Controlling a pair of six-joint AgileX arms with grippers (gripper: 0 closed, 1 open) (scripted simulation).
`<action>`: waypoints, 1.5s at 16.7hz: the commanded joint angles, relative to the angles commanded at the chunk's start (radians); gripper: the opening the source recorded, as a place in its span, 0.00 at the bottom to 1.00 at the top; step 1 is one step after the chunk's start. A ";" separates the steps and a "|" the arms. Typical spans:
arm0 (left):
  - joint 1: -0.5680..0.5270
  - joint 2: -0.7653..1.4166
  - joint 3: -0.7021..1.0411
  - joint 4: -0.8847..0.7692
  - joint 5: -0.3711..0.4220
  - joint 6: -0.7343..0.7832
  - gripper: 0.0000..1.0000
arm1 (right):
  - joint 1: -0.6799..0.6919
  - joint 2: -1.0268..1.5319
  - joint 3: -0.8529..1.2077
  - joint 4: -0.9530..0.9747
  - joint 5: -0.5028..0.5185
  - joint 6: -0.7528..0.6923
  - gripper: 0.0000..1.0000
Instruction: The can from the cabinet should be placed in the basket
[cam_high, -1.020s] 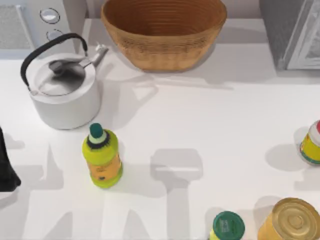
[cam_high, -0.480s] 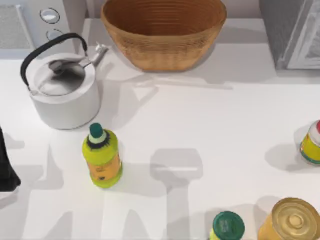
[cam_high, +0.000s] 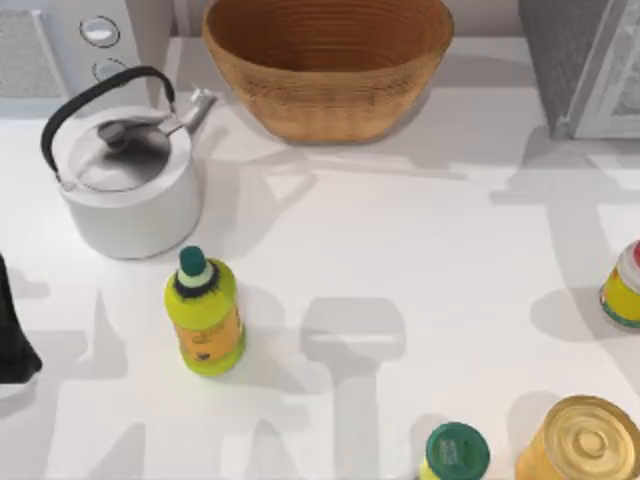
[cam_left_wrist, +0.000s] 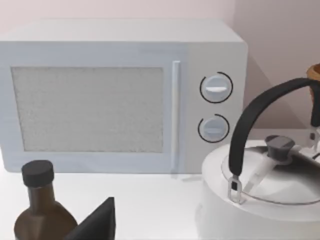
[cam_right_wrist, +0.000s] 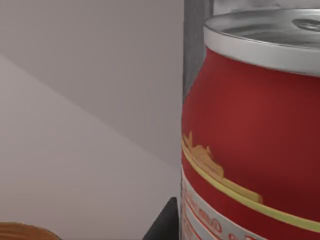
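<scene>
Item: small red can with silver top (cam_right_wrist: 250, 135), held in right gripper. Beside grey cabinet (cam_high: 565, 60). Tan woven wicker basket (cam_high: 328, 65) empty; placement outstanding.

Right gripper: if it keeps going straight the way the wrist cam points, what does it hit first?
Most likely the back wall; the small red can with the silver top is already in the right gripper; a grey cabinet side stands behind it. Depth unclear.

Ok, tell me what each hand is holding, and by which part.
The right hand appears to hold the can by its red side, low down. The left hand, parked at the table's left edge, holds nothing visible.
</scene>
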 joint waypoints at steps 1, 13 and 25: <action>0.000 0.000 0.000 0.000 0.000 0.000 1.00 | 0.030 0.116 0.091 0.020 0.033 0.001 0.00; 0.000 0.000 0.000 0.000 0.000 0.000 1.00 | 0.322 1.240 0.971 0.225 0.339 0.007 0.00; 0.000 0.000 0.000 0.000 0.000 0.000 1.00 | 0.343 1.369 1.079 0.240 0.361 0.010 0.00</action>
